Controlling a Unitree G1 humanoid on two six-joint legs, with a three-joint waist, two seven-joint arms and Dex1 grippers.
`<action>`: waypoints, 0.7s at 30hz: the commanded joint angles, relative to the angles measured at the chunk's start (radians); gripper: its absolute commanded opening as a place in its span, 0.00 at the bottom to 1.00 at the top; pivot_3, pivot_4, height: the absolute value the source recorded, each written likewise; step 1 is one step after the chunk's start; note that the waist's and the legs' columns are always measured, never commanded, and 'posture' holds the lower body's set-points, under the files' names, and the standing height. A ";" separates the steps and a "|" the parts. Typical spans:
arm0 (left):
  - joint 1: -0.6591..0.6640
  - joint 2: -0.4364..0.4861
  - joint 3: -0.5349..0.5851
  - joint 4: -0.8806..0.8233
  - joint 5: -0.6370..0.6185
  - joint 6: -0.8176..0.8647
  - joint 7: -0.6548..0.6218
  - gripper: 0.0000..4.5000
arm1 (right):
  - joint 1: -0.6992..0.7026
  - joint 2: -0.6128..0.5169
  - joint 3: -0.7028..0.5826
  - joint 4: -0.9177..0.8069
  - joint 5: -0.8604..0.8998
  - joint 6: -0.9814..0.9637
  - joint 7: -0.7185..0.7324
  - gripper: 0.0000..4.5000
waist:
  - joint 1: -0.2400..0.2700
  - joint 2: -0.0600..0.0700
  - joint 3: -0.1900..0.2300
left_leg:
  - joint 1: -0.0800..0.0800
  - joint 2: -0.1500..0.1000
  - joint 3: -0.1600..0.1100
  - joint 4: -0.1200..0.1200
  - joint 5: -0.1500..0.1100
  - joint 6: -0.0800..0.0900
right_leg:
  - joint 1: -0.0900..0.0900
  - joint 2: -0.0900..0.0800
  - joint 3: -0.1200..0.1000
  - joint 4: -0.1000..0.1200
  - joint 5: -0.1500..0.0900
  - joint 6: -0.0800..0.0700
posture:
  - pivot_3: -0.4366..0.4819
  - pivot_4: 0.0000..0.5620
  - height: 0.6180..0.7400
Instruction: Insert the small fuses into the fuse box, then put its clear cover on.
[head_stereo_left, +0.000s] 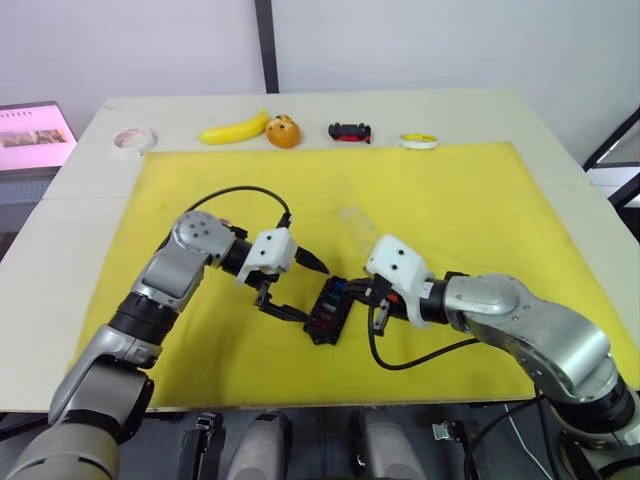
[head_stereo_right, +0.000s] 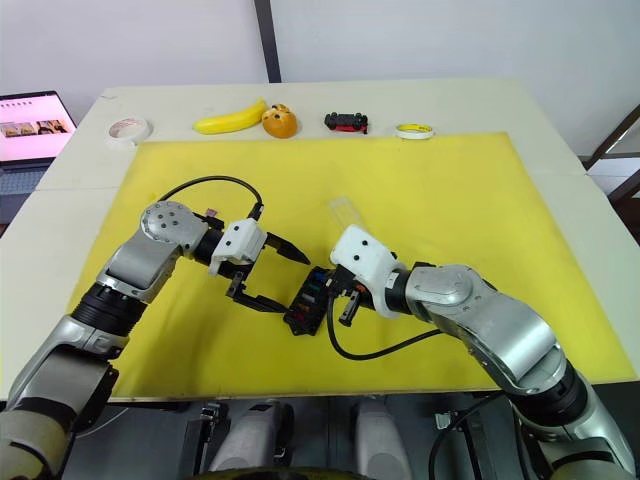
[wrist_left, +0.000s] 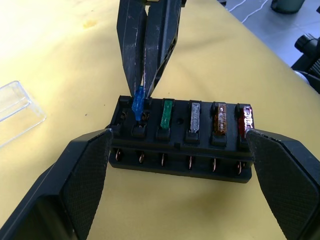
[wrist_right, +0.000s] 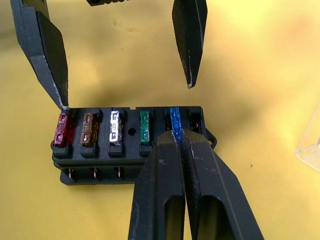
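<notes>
Now the right gripper, jaws clamped on a blue fuse, is pressing it into the fuse box mid-mat. Left gripper, jaws apart, is bracketing the box ends. Cover is lying nearby. Should push straight down, w/ box braced.

A yellow mat is covering the white tabletop; beyond the mat's far edge are lying tape, banana, toy car.

Bright, even overhead light; soft shadows pool under the fuse box on the yellow mat, near fingers slightly blurred.
</notes>
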 joint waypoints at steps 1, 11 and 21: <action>-0.004 -0.002 0.021 -0.027 -0.004 -0.003 0.000 0.99 | -0.012 0.010 -0.020 -0.026 0.003 -0.002 0.001 0.00 | 0.000 0.000 0.000 | 0.000 0.000 0.000 0.000 0.000 0.000 | 0.000 0.000 0.000 0.000 0.000 0.000 | 0.48 0.27 1.00; -0.007 -0.003 0.021 -0.025 -0.005 -0.003 -0.001 0.99 | -0.005 0.014 0.009 -0.009 -0.016 -0.014 0.006 0.00 | 0.000 0.000 0.000 | 0.000 0.000 0.000 0.000 0.000 0.000 | 0.000 0.000 0.000 0.000 0.000 0.000 | 0.48 0.27 1.00; -0.005 -0.007 0.020 -0.029 -0.004 -0.002 0.002 0.99 | -0.017 0.014 0.025 0.017 -0.040 -0.032 0.012 0.00 | -0.001 0.000 0.000 | 0.000 0.000 0.000 0.004 0.000 0.000 | 0.000 0.000 0.000 0.002 0.000 0.000 | 0.48 0.27 1.00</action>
